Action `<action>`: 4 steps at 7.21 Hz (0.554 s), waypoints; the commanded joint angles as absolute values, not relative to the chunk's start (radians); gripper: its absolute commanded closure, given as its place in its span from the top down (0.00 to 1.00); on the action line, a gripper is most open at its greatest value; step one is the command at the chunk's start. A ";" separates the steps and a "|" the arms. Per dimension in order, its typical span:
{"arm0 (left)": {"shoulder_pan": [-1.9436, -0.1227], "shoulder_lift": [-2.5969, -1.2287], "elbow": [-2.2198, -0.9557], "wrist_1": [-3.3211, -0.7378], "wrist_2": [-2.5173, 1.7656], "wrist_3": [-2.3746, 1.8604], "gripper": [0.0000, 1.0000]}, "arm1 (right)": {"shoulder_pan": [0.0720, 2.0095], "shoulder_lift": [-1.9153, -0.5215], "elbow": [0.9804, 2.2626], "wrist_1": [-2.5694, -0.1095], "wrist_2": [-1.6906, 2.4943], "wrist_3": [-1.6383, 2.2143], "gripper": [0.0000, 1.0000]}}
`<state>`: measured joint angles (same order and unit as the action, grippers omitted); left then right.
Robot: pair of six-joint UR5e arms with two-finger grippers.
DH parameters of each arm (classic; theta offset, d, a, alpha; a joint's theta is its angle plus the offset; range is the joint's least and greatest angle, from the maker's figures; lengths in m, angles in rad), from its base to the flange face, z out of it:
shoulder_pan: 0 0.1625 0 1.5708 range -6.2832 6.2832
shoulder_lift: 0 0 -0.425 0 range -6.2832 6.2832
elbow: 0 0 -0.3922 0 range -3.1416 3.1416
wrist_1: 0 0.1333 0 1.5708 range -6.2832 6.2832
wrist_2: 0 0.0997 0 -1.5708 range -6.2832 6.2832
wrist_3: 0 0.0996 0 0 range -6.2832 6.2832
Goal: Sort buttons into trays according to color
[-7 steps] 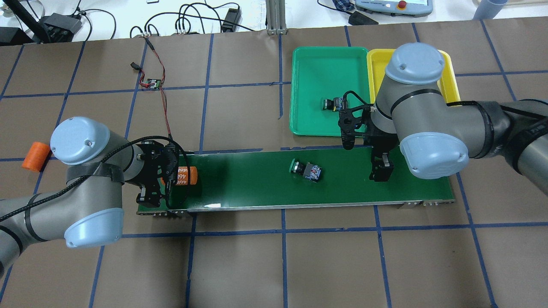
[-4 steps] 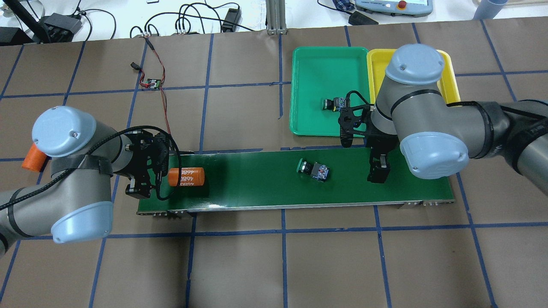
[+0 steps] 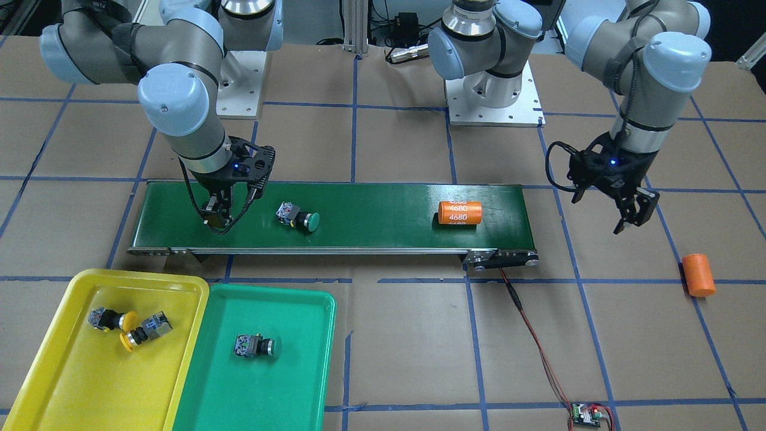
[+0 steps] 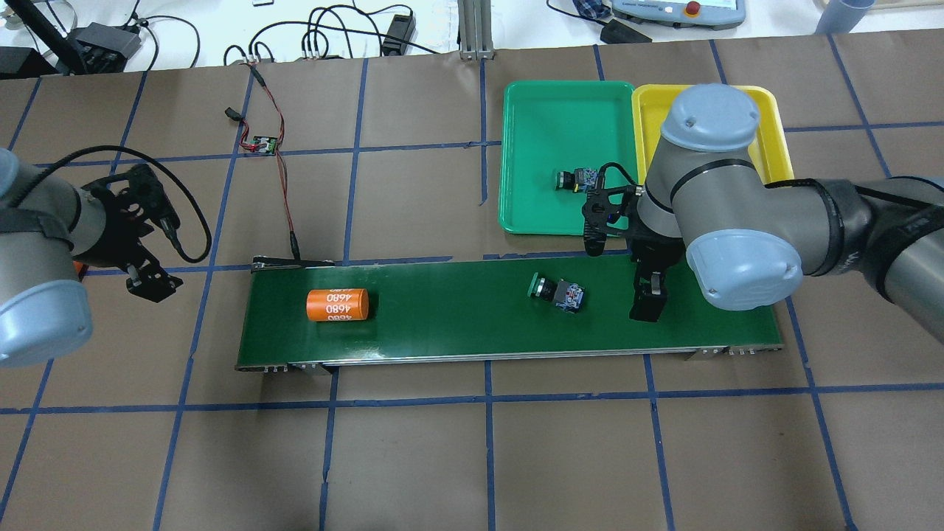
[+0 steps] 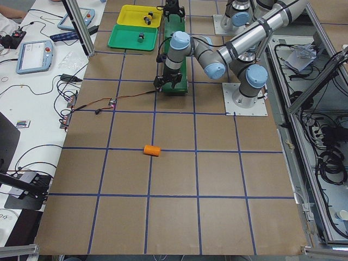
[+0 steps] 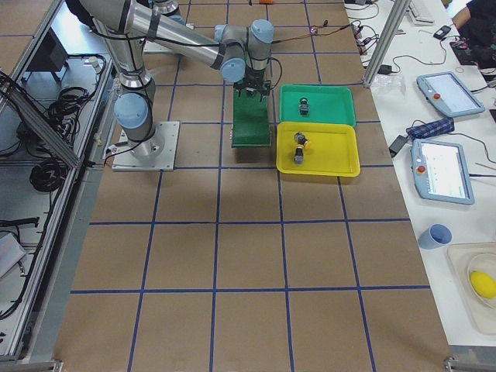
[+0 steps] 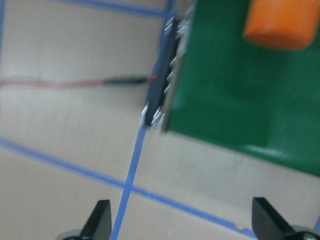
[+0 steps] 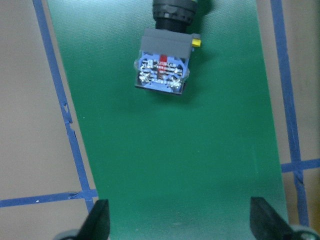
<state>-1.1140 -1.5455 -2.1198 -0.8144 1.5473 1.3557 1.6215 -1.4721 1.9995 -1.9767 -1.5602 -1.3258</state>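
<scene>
A green-capped button (image 4: pixel 557 292) (image 3: pixel 298 217) lies on its side on the conveyor belt (image 4: pixel 457 324). My right gripper (image 4: pixel 647 296) (image 3: pixel 216 218) hangs open and empty just beyond its switch body (image 8: pixel 162 70), fingertips (image 8: pixel 100 222) low over the belt. The green tray (image 4: pixel 546 110) (image 3: pixel 281 395) holds one green button (image 3: pixel 256 346) (image 4: pixel 574 178). In the yellow tray (image 3: pixel 78 383) (image 4: pixel 650 110) lie two yellow buttons (image 3: pixel 108 319) (image 3: pixel 143 332); my right arm hides them from overhead. My left gripper (image 4: pixel 151 279) (image 3: pixel 634 211) is open and empty, off the belt's end.
An orange cylinder (image 4: pixel 338 304) (image 3: pixel 459 212) (image 7: pixel 282 22) lies on the belt near its left end. A second orange cylinder (image 3: pixel 698 275) (image 5: pixel 151 150) rests on the table beyond my left arm. A small circuit board (image 4: pixel 263 144) with red wires runs to the belt.
My left gripper has pulled back to the left, off the belt, leaving the orange cylinder on it. The green button and the cylinder have shifted right along the belt, toward my right gripper.
</scene>
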 commanded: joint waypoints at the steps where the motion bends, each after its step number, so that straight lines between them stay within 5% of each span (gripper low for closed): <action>1: -1.028 -1.665 -2.047 -0.815 1.551 1.097 1.00 | 1.623 -1.471 2.000 -1.976 -1.559 -1.324 1.00; 4: -0.838 -1.862 -1.836 -0.875 1.527 1.077 1.00 | 1.623 -1.471 2.005 -1.976 -1.557 -1.327 1.00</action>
<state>-0.9080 -1.7762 -1.9361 -0.8301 1.5457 1.0876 1.6228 -1.4710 2.0022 -1.9754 -1.5581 -1.3255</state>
